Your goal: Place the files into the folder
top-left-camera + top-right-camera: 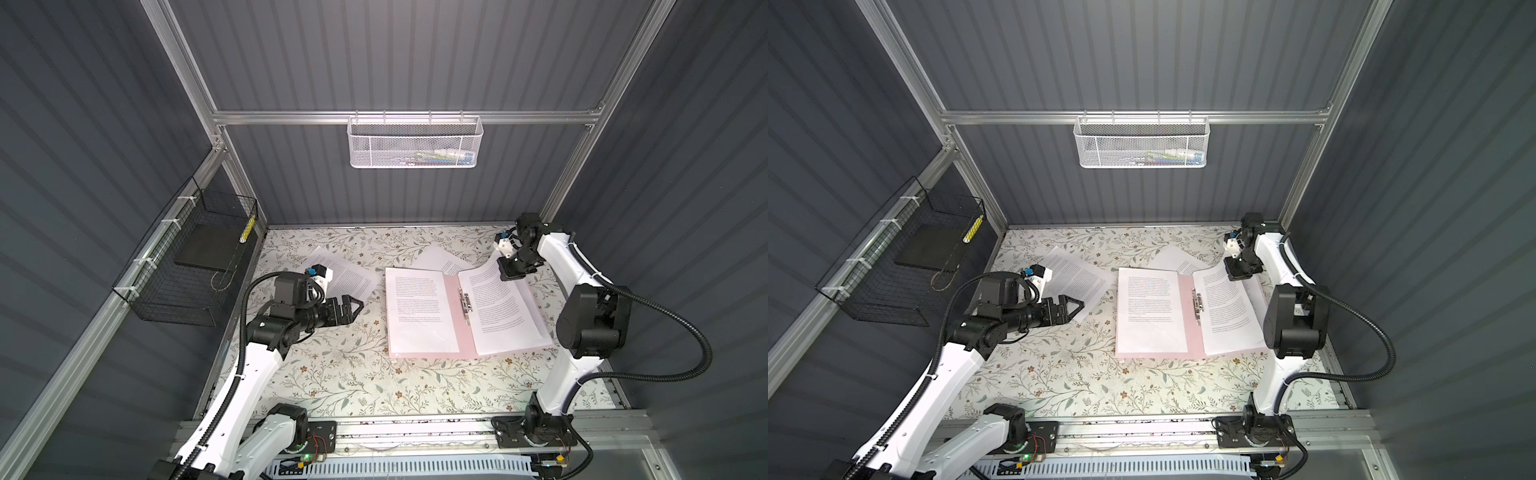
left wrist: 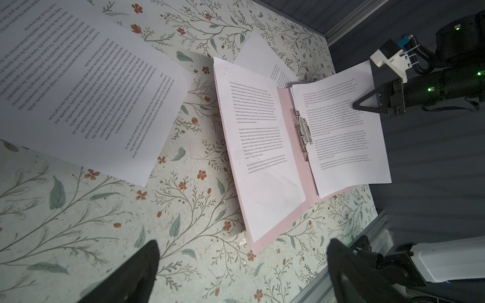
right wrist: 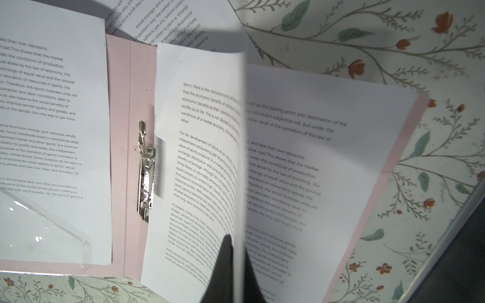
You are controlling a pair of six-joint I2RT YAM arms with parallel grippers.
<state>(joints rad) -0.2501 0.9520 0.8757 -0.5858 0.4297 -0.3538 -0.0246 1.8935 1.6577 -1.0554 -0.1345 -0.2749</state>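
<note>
The pale pink folder (image 1: 451, 316) (image 2: 286, 105) lies open on the table, its metal clip (image 1: 465, 305) (image 3: 145, 173) along the spine. One file (image 1: 417, 307) rests on its left half. My right gripper (image 1: 505, 270) (image 3: 236, 251) is shut on the right edge of another file (image 1: 498, 303) (image 3: 196, 157), which curls up over a flat sheet (image 3: 315, 157) on the right half. A loose file (image 1: 349, 276) lies at the back left, and another (image 1: 440, 257) sticks out behind the folder. My left gripper (image 1: 357, 305) (image 2: 242, 262) hovers open and empty left of the folder.
A black wire basket (image 1: 166, 291) on the left wall holds a dark flat slab (image 1: 203, 249). A white mesh basket (image 1: 415, 141) hangs on the back rail. The floral table cover (image 1: 332, 374) ends at an aluminium rail (image 1: 415, 428) in front.
</note>
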